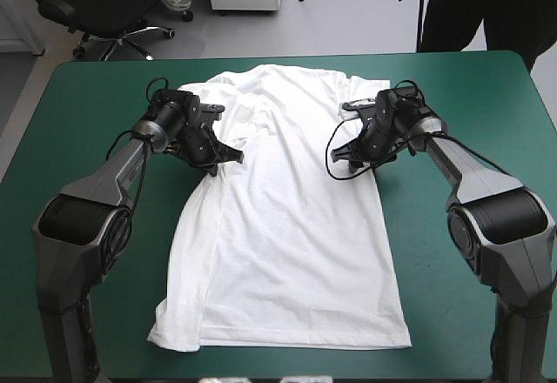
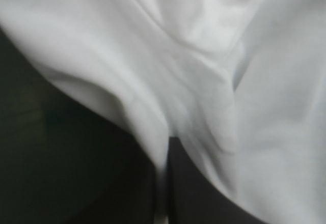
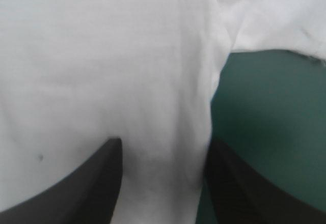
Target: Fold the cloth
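The white T-shirt (image 1: 287,226) lies spread flat on the table, collar toward the far edge and hem toward the near edge. My left gripper (image 1: 228,155) sits at the shirt's left side below the sleeve. In the left wrist view it (image 2: 165,183) is shut on a raised fold of the T-shirt (image 2: 193,91). My right gripper (image 1: 355,146) rests at the shirt's right side under the other sleeve. In the right wrist view it (image 3: 164,141) stands open, straddling the side edge of the T-shirt (image 3: 102,71), one finger on cloth, the other over the cover.
The teal-green cover (image 1: 78,139) shows on both sides of the shirt and beside the right gripper (image 3: 270,112). The hem ends close to the table's near edge (image 1: 287,370).
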You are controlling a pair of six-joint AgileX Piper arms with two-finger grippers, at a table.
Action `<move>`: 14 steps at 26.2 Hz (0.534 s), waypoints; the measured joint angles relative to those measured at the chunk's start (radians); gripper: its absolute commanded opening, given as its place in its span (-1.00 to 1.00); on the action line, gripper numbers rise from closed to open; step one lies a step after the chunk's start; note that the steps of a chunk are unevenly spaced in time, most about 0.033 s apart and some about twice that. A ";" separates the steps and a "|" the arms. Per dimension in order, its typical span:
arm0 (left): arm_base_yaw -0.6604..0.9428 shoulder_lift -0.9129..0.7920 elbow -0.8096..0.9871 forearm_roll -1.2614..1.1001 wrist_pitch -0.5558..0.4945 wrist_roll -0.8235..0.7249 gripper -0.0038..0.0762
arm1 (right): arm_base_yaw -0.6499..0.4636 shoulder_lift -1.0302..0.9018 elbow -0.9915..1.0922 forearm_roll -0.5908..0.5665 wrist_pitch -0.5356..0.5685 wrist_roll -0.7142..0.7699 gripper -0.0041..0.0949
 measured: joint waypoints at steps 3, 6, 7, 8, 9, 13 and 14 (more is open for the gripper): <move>0.000 0.000 0.000 0.000 -0.003 0.000 -0.95 | 0.000 0.021 -0.021 0.005 0.015 -0.005 -0.52; 0.000 0.000 0.000 0.000 -0.003 0.000 -0.95 | -0.004 0.037 -0.035 -0.028 0.046 -0.011 -0.95; 0.000 0.000 0.000 0.000 -0.003 0.000 -0.95 | -0.006 0.039 -0.037 -0.034 0.048 -0.011 -0.94; 0.000 0.000 0.000 0.000 -0.003 0.000 -0.95 | -0.008 0.039 -0.038 -0.039 0.050 -0.011 -0.95; 0.000 0.000 0.000 0.000 -0.004 0.000 -0.95 | -0.010 0.040 -0.039 -0.041 0.050 -0.011 -0.95; 0.000 -0.008 0.002 0.000 -0.006 0.000 -0.95 | -0.012 0.040 -0.054 -0.040 0.065 -0.011 -0.95; 0.001 -0.013 0.007 0.006 -0.007 0.000 -0.95 | -0.014 0.040 -0.057 -0.037 0.067 -0.011 -0.95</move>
